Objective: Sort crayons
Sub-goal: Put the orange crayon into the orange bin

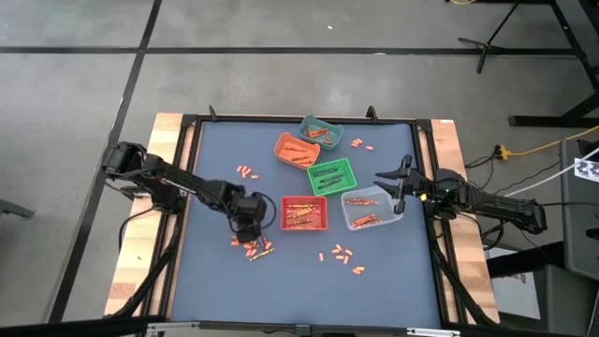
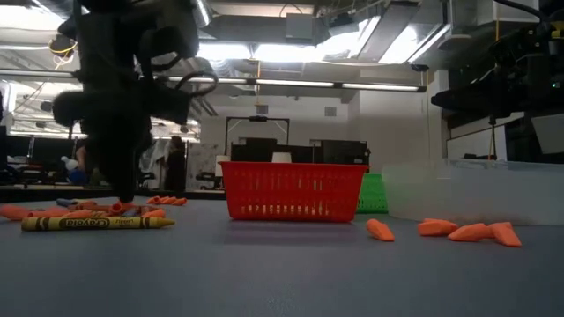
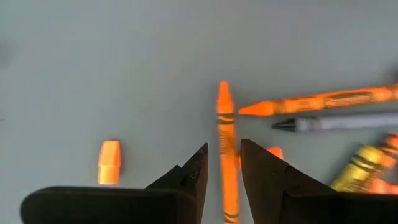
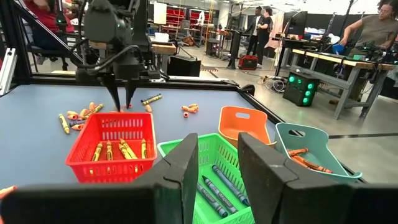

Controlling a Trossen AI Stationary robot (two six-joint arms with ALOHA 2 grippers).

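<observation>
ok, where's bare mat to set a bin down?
Free: the mat's top-left corner, and the bottom strip. Crowded: the bin cluster around the red bin, and crayons under the left gripper.

Even, diffuse light falls from overhead on the worktop (image 1: pixel 215 281), leaving only faint shadows under the arms. At table height, bright ceiling strip lights (image 2: pixel 291 85) glare white, and the left arm (image 2: pixel 119 97) stands as a dark, backlit silhouette. From the left wrist the crayons (image 3: pixel 227 155) look soft and smeared, and the left gripper (image 3: pixel 224 168) blurs at close range.
</observation>
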